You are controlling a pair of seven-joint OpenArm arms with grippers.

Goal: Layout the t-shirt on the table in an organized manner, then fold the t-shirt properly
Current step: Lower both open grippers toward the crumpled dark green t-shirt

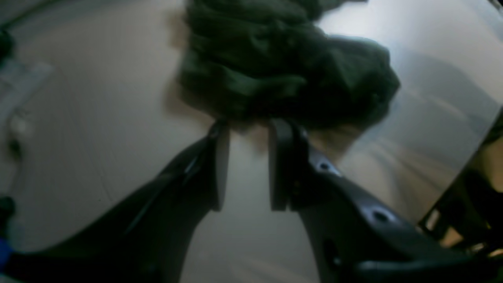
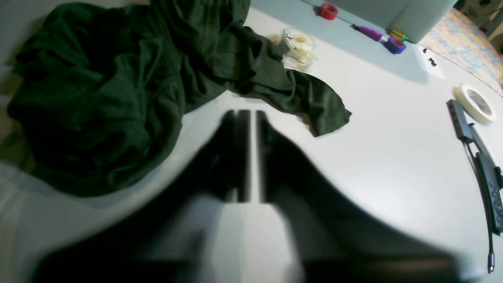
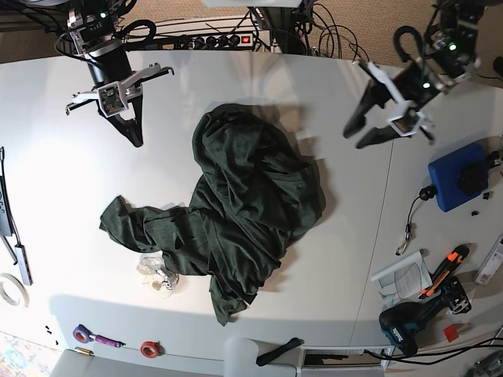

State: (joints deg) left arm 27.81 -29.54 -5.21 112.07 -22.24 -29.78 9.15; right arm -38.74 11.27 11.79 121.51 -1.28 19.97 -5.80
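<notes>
The wide white smooth table [image 3: 71, 236], split by a thin seam into two panels, filled the overhead view, with cables and a power strip [image 3: 220, 39] along its far edge. The large dark green thin-fabric t-shirt [image 3: 244, 212] lay crumpled in a heap at the centre, one part trailing out toward eight o'clock and a narrower tail toward six; nothing of it was spread flat, so the laying-out step looked barely begun.

Both arms stood clear of the cloth. The right gripper [image 3: 135, 135], at about ten o'clock from the heap, hung above bare table with its jaws only a narrow slit apart in its wrist view, gripping nothing. The left gripper [image 3: 365, 132], at about two o'clock, showed jaws plainly parted and empty, the shirt bunched just beyond the tips in its blurred wrist view. Flanking the heap from opposite sides probably suited taking two edges at once and pulling them apart.

Clutter sat around the rim: a clear plastic tape dispenser [image 3: 157, 276] touching the shirt's lower fold at seven o'clock, a red tape roll [image 3: 148, 348] and a purple marker [image 3: 98, 338] near the front edge, a blue box [image 3: 458, 176] at three o'clock. The dispenser might snag when the fabric is drawn out.
</notes>
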